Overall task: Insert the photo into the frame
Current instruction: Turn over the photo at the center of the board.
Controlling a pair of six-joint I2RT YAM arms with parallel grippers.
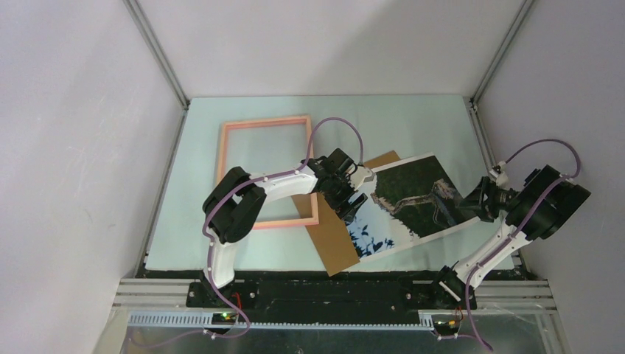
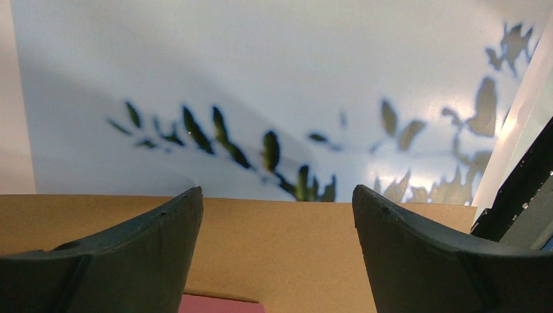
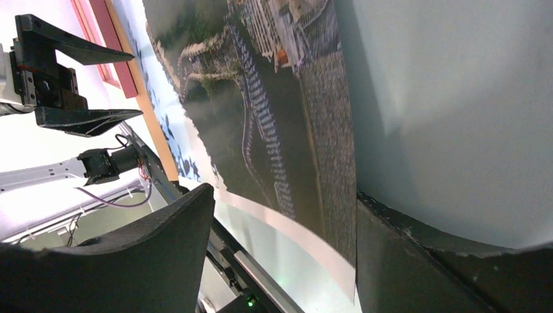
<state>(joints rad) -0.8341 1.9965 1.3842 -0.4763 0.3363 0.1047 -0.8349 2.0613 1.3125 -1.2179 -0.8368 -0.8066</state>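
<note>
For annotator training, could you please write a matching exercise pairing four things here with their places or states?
1. thin salmon-pink rectangular picture frame
2. plain brown cardboard backing board
3. white-bordered rectangular hill photo
4. left end effector

A. open, above the photo's leafy end
B. partly under the photo
C. flat on the left half of the table, empty
D. edge between the open fingers of the right end effector

Pairs: 1-C, 2-B, 3-D, 4-A
</note>
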